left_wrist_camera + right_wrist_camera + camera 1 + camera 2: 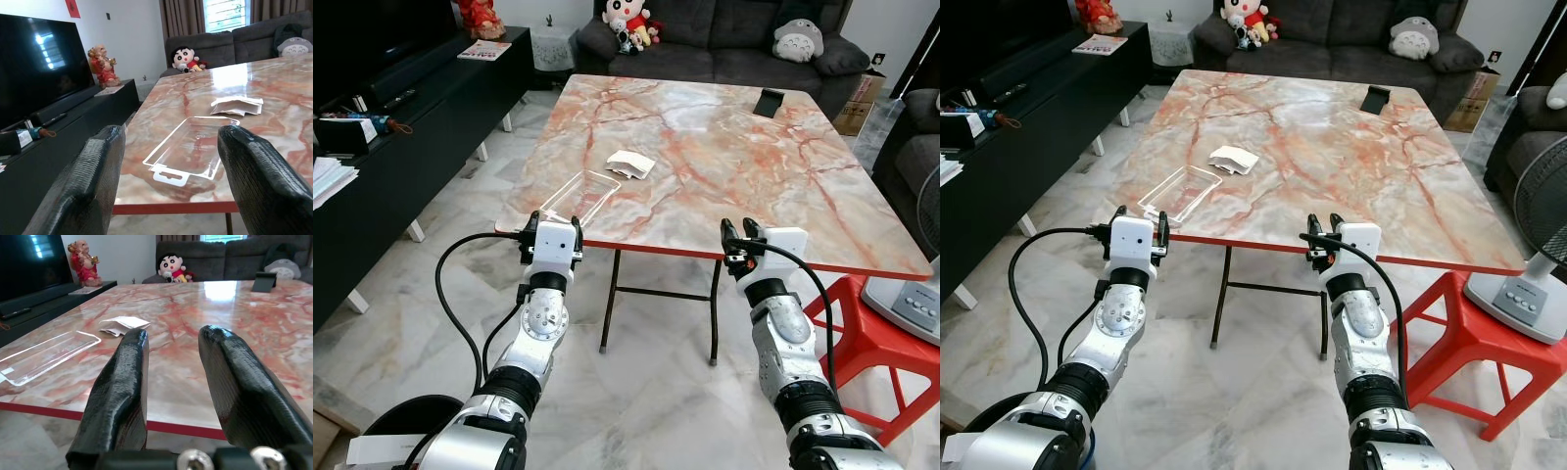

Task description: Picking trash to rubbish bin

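Above the marble-patterned table's (724, 157) near edge: left gripper (549, 231) spread wide facing clear plastic tray (581, 195); right gripper (742, 235) moderately parted, empty.

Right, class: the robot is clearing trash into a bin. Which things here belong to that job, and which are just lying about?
Part of the job:
clear plastic tray at the table edge
crumpled white paper beside it
left gripper, open
right gripper, open

Just lying about:
black phone stand
plush toys on the sofa
red stool
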Tool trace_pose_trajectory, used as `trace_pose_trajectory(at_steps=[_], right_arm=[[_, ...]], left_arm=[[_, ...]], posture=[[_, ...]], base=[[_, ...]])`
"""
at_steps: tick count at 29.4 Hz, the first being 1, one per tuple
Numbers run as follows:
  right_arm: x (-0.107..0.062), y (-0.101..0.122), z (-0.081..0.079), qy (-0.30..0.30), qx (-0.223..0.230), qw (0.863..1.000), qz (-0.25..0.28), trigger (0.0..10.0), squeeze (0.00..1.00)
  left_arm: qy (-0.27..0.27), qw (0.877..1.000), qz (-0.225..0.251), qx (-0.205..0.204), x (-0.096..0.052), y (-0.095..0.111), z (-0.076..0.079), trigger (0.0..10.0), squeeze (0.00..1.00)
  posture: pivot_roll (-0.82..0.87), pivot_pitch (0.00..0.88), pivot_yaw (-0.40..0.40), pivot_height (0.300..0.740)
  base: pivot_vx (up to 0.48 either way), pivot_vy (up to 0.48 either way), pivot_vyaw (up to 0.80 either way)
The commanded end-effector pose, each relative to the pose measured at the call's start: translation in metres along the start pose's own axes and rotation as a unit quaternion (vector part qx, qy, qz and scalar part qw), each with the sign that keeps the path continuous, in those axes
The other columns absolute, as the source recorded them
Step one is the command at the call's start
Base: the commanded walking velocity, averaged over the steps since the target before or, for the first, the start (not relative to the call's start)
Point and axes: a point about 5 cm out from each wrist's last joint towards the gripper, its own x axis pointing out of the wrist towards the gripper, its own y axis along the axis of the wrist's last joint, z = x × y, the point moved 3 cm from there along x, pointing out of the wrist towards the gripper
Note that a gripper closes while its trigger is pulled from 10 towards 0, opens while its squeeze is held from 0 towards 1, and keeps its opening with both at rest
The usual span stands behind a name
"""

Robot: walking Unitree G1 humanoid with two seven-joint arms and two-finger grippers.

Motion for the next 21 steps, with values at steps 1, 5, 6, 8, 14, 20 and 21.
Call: trace_pose_trajectory(at_steps=[1, 5, 6, 8, 14, 20, 21], right_arm=[[0.0057, 0.0099, -0.0032, 0.006, -0.003, 1.0, 0.014, 10.0, 0.0], [0.0071, 0.0106, -0.0039, 0.008, -0.006, 1.0, 0.012, 10.0, 0.0], [0.0074, 0.0106, -0.004, 0.009, -0.007, 1.0, 0.011, 10.0, 0.0], [0.0079, 0.0111, -0.0048, 0.011, -0.008, 1.0, 0.011, 10.0, 0.0], [0.0092, 0.0129, -0.0074, 0.016, -0.005, 1.0, 0.014, 10.0, 0.0], [0.0096, 0.0122, -0.0068, 0.011, 0.008, 1.0, 0.012, 10.0, 0.0], [0.0096, 0.012, -0.007, 0.012, 0.007, 1.0, 0.011, 10.0, 0.0]], left_arm=[[0.001, 1.0, 0.009, 0.005, 0.006, 0.0066, -0.0041, 10.0, 0.0], [0.007, 1.0, 0.008, 0.004, 0.0068, 0.0066, -0.0076, 10.0, 0.0], [0.008, 1.0, 0.008, 0.004, 0.0071, 0.0071, -0.0079, 10.0, 0.0], [0.008, 1.0, 0.009, 0.003, 0.0076, 0.0079, -0.008, 10.0, 0.0], [0.005, 1.0, 0.012, 0.001, 0.0088, 0.0102, -0.0062, 10.0, 0.0], [-0.001, 1.0, 0.008, -0.001, 0.0085, 0.0095, -0.0044, 10.0, 0.0], [-0.002, 1.0, 0.008, 0.0, 0.0084, 0.0095, -0.0043, 10.0, 0.0]], posture=[[-0.04, 0.01, -0.077, 0.74], [-0.04, 0.012, -0.079, 0.74], [-0.04, 0.012, -0.081, 0.74], [-0.04, 0.012, -0.082, 0.74], [-0.04, 0.01, -0.082, 0.74], [-0.04, 0.012, -0.082, 0.74], [-0.04, 0.012, -0.082, 0.74]], base=[[0.345, 0.0, 0.0], [0.347, 0.0, 0.0], [0.356, 0.0, 0.0], [0.354, 0.0, 0.0], [0.353, 0.0, 0.0], [0.351, 0.0, 0.0], [0.352, 0.0, 0.0]])
